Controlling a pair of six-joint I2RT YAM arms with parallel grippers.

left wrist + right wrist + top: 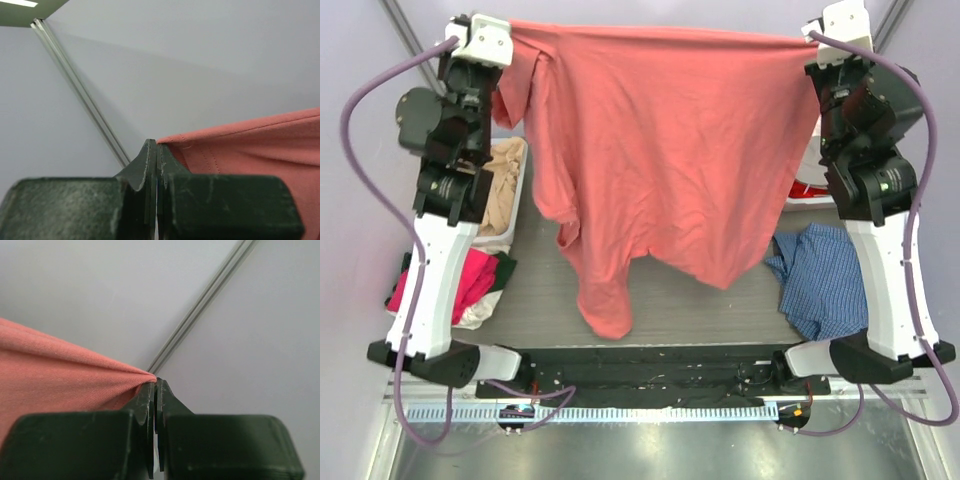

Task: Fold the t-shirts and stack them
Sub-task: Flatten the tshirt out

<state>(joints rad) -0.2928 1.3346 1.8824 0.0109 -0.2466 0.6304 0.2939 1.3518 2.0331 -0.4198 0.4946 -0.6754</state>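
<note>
A salmon-red t-shirt [660, 150] hangs spread out, held high above the table by one stretched edge. My left gripper [508, 33] is shut on its left corner, and my right gripper [808, 42] is shut on its right corner. The cloth sags down to a rumpled tail [605, 300] near the front. In the left wrist view the jaws [156, 145] pinch the shirt's hemmed edge [240, 145]. In the right wrist view the jaws [155, 382] pinch the cloth [60, 375]. Both wrist views look up at the wall.
A white bin [516, 190] with a beige t-shirt [500, 190] stands at the left. A magenta-pink t-shirt [470, 275] lies on a pile below it. A blue checked shirt [825, 275] lies at the right. A red item [810, 190] shows behind the right arm.
</note>
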